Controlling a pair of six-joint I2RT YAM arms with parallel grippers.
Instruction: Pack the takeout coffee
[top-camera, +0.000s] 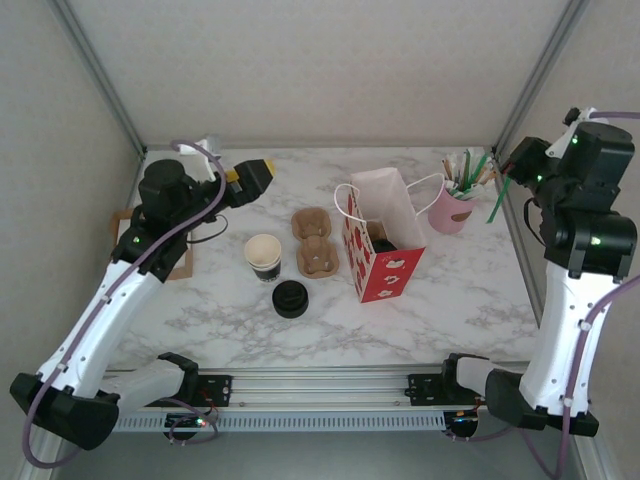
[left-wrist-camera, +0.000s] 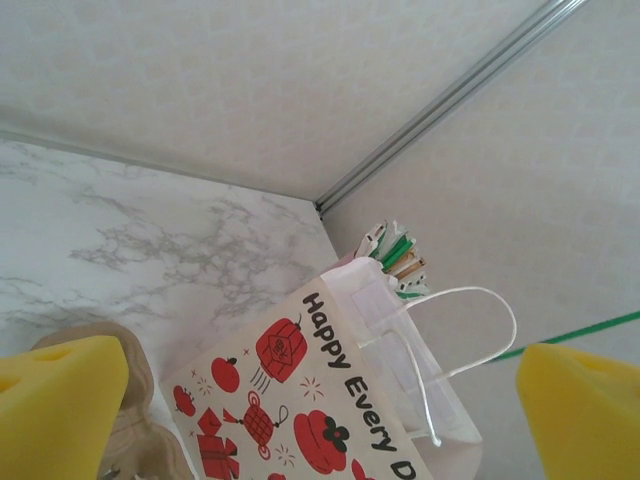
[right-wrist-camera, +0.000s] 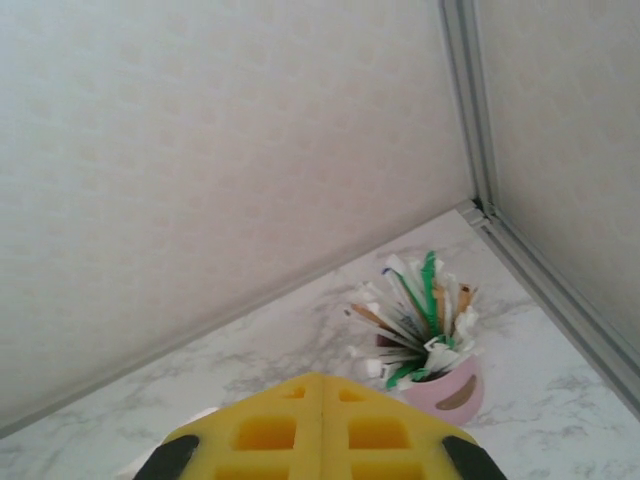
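The takeout coffee is hidden; something dark sits inside the mouth of the red-and-white paper bag, too small to tell. A lidless cup with cream inside stands left of the bag, and a loose black lid lies in front of it. My left gripper hovers open above the back left, its yellow pads wide apart and aimed toward the bag. My right gripper is high at the back right with its pads pressed together. A green straw hangs from its tips.
A brown pulp cup carrier lies between the lidless cup and the bag. A pink cup full of straws and sticks stands at the back right corner. Flat brown cardboard lies under the left arm. Walls close three sides.
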